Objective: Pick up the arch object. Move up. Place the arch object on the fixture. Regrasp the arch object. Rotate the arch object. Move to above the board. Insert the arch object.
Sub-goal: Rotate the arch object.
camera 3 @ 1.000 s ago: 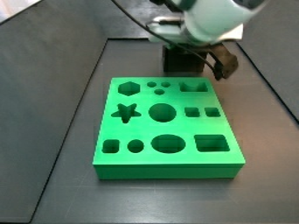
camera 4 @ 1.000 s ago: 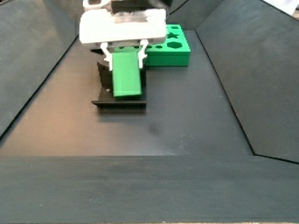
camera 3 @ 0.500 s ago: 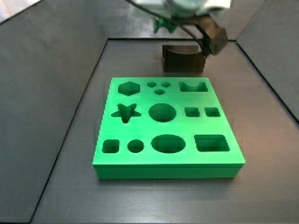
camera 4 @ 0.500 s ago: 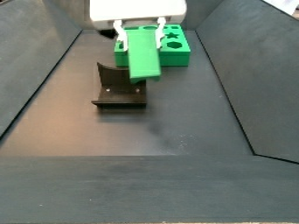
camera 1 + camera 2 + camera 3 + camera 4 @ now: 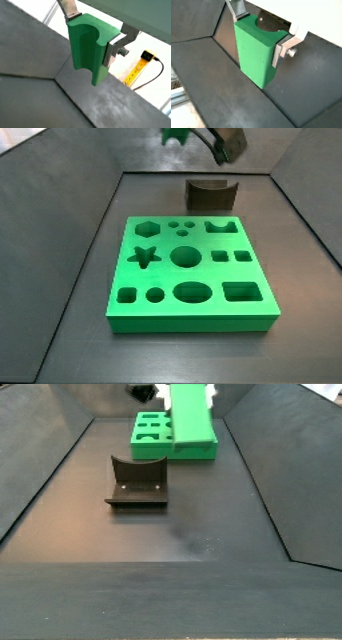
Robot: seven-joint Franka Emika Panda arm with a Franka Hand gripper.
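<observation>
The arch object (image 5: 89, 47) is a green block with an arch notch in one side. My gripper (image 5: 93, 27) is shut on it, with a silver finger (image 5: 119, 42) on each flank. It shows the same way in a wrist view (image 5: 254, 55). In a side view the arch object (image 5: 191, 414) hangs high in the air, over the board's (image 5: 150, 442) near end. The dark fixture (image 5: 136, 484) stands empty on the floor. In a side view the gripper (image 5: 203, 138) is at the upper edge, above the fixture (image 5: 211, 194) and behind the board (image 5: 187, 273).
Sloped dark walls (image 5: 54, 474) close in the floor on both sides. A yellow part with a black cable (image 5: 139, 67) shows beyond the wall in a wrist view.
The gripper has lifted the arch object off the fixture and carried it high up toward the board. The fixture now stands empty.
</observation>
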